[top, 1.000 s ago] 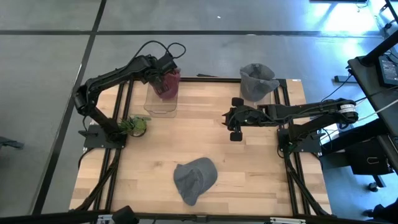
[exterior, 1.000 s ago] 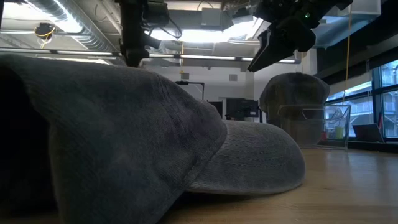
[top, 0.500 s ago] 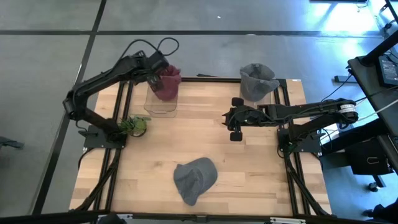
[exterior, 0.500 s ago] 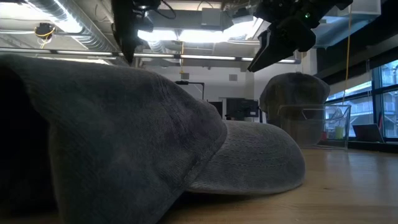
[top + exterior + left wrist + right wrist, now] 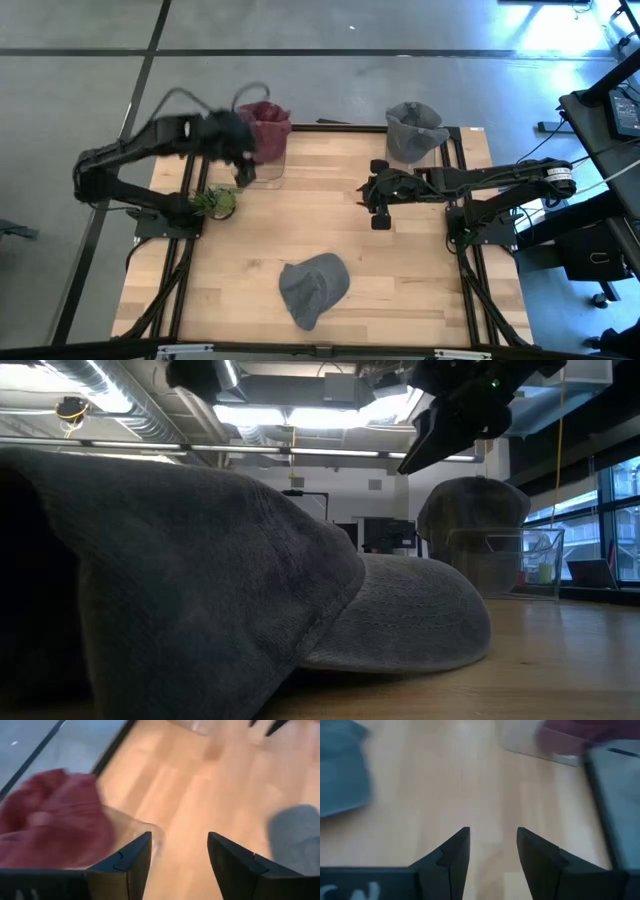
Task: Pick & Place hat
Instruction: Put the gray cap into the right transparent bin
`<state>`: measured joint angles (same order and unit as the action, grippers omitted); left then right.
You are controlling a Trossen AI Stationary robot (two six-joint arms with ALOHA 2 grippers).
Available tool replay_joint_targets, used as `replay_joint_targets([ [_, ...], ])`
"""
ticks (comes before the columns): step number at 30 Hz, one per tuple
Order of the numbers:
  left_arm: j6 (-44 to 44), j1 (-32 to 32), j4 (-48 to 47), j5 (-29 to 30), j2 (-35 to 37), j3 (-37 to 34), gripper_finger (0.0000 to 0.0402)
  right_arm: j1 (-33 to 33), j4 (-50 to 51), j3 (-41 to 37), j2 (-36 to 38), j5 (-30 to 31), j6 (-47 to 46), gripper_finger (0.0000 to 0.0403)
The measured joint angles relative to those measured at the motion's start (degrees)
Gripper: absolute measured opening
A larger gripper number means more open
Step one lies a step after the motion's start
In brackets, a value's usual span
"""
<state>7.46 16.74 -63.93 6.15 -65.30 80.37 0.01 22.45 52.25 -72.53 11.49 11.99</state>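
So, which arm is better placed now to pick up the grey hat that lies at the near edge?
Probably the right: its open gripper hovers nearer the hat; the left gripper, also open, is by the clear box.

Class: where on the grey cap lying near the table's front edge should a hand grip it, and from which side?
Probably the soft crown of the grey cap, pinched from straight above: it lies flat, dome up, and its bulging fabric gives a fold to pinch, while the brim hugs the wood.

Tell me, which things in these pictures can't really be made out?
- Left gripper: smeared by motion in the high view, though the left wrist view shows its fingers apart.
- Grey hat: fills the low view, hiding most of the table behind it.
- Red hat in the clear bin: blurred and cut by the picture's edge in the left wrist view.
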Motion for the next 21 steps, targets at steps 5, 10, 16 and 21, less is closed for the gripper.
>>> replay_joint_targets([
  [5, 9.1, -14.2, 12.8, 4.9, 3.6, -12.8, 0.0188, 0.0, -0.3, 0.0, 0.0, -11.5, -0.9, 0.0162],
  [10, 14.1, -25.4, 36.5, 4.2, 3.5, -27.8, 0.0188, 0.3, -0.3, 0.0, 0.0, -17.6, -8.8, 0.0162],
  [16, 14.7, -34.5, 60.7, 2.3, -2.3, -39.8, 0.0187, 2.6, -0.5, 0.0, -2.1, -17.5, -11.6, 0.0162],
  [21, 15.3, -39.1, 73.4, 2.8, -10.9, -43.4, 0.0189, 5.0, -3.9, 0.0, -8.0, -17.5, -11.5, 0.0162],
])
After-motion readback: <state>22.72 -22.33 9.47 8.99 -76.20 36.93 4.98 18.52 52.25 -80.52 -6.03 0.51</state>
